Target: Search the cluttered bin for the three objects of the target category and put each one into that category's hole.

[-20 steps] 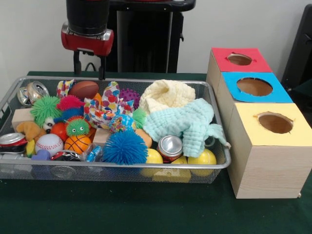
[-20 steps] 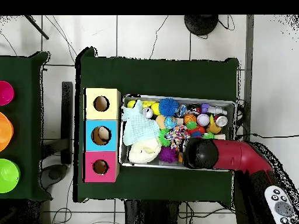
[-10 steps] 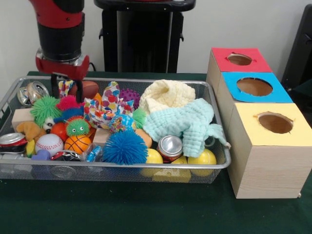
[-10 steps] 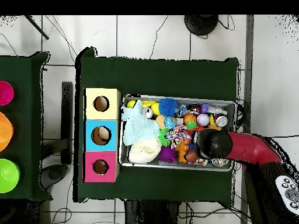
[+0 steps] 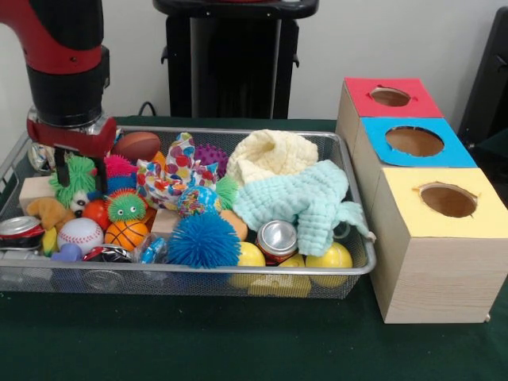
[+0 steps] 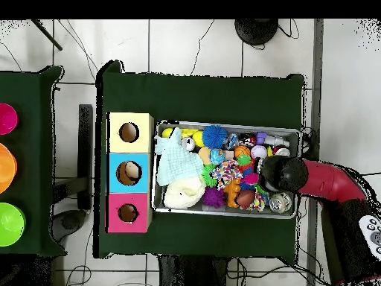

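A wire mesh bin (image 5: pixel 198 271) holds a jumble of toys, balls, cans and cloths. My gripper (image 5: pixel 80 173) is down at the bin's left end and stands open, its two fingers on either side of a green fuzzy ball (image 5: pixel 73 179). Close by lie a silver can (image 5: pixel 54 147), a pink fuzzy ball (image 5: pixel 117 166), a baseball (image 5: pixel 79 234) and a small basketball (image 5: pixel 125 233). In the overhead view the arm's head (image 6: pixel 281 173) covers the gripper at the bin's (image 6: pixel 223 124) right end. Three boxes with round holes stand beside the bin: red (image 5: pixel 393 99), blue (image 5: pixel 413 143), yellow (image 5: pixel 444 202).
A mint cloth (image 5: pixel 305 198) and a cream cloth (image 5: pixel 274 155) fill the bin's right part, with a can (image 5: pixel 278 238) and yellow balls (image 5: pixel 333 255) in front. A blue spiky ball (image 5: pixel 203 240) sits mid-front. Coloured bowls (image 6: pixel 9 171) stand on a side table.
The arm has swung along the bin to its left end in the front view and lowered. The open fingers now straddle the green fuzzy ball.
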Controlling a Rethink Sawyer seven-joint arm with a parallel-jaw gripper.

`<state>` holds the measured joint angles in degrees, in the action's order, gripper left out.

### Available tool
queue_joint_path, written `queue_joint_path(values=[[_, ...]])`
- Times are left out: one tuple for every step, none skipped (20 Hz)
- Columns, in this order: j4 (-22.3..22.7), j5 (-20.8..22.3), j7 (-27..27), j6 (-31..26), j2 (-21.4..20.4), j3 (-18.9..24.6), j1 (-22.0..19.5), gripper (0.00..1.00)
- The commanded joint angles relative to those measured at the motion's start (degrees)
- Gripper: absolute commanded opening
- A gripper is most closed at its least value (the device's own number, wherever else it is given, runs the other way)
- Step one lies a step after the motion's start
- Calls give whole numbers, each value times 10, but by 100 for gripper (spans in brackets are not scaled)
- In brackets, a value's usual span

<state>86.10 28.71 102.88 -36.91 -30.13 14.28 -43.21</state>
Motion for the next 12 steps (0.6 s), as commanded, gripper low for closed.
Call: queue_joint_path(values=[[-38,14,-104,-53,28,50,-2,100],[-39,14,-104,-53,29,50,-2,100],[-40,15,-104,-53,30,50,-3,100],[-40,15,-104,-52,30,50,-3,100],[-41,16,-105,-52,31,50,-4,100],[-41,16,-106,-51,31,50,-5,100],[-44,17,-108,-52,33,50,-7,100],[-47,17,-111,-54,36,51,-8,100],[-50,17,-114,-55,38,52,-10,100],[-53,18,-117,-56,41,53,-12,100],[-57,19,-120,-56,44,54,-14,100],[-58,19,-122,-57,44,54,-15,100]])
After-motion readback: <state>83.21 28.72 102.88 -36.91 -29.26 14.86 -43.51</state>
